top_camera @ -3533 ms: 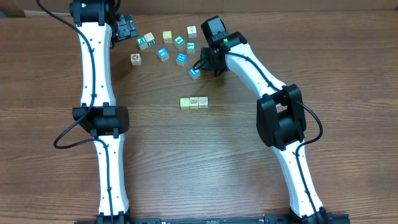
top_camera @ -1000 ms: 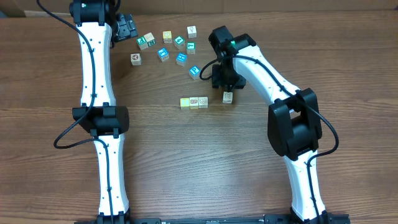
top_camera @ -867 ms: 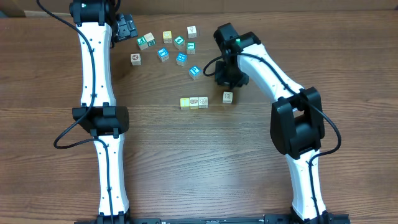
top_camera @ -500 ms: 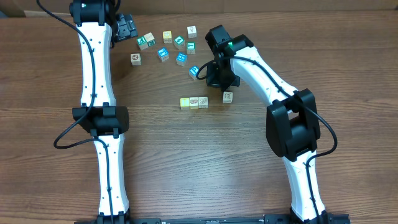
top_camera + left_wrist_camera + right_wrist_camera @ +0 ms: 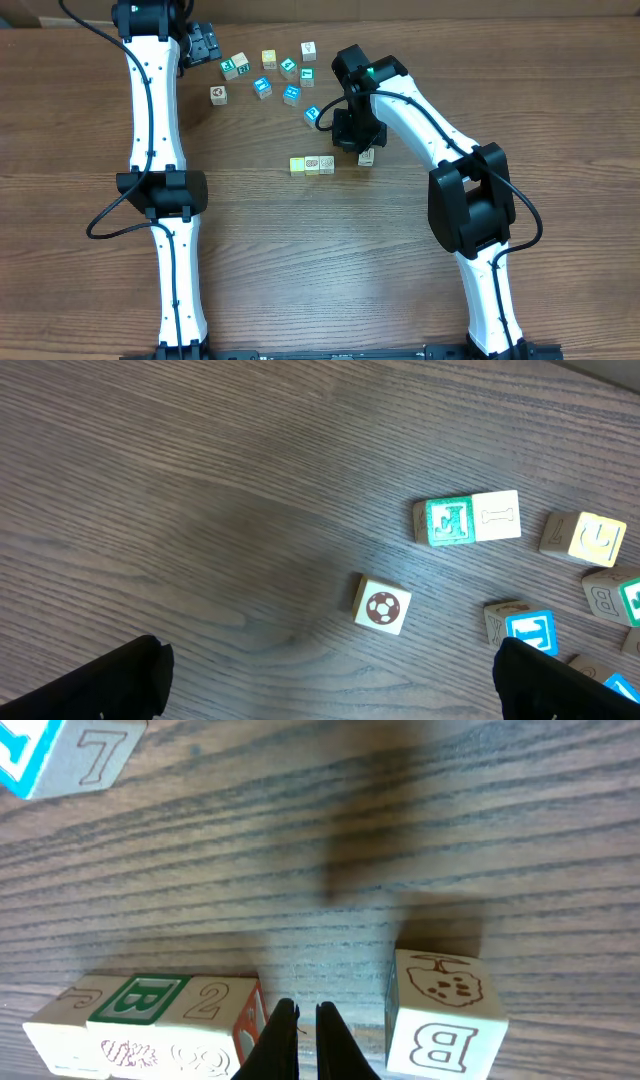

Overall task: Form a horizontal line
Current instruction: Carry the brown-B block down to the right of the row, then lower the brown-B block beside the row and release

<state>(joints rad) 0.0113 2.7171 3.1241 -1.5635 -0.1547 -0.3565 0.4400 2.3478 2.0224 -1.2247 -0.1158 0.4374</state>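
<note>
Surface: one wood-grain surface (image 5: 300,260) carries all the cubes and both arms.
Arms: two, white with black joints, one along each side.
Cubes, total: fourteen counted from overhead.
Row: three cubes (image 5: 312,164) touch side by side at mid-surface. One is yellow-green, at the left end seen from overhead. Two are cream-white with dark marks.
Lone cube: one cream cube (image 5: 367,157) sits just to the right of the row, separated from it by a gap. From overhead the right arm partly covers it. The right wrist view shows a letter B on top and a spotted fruit picture on its side.
Line status: three cubes joined, the fourth not joined.
Right end effector (image 5: 300,1035): fingers are pressed together and clamp nothing. The tips are down in the gap between the row's end and the lone cube. Contact with either cannot be told.
Left end effector (image 5: 330,685): fingers (image 5: 110,680) are spread wide with nothing between them. It is at the far left of the surface, beside the loose cubes.
Loose cubes: ten (image 5: 262,87) lie scattered at the far side, well apart from the row. Some have teal or green faces, others are cream or yellow.
Nearest loose cube: one teal cube (image 5: 313,115), close beside the right arm.
</note>
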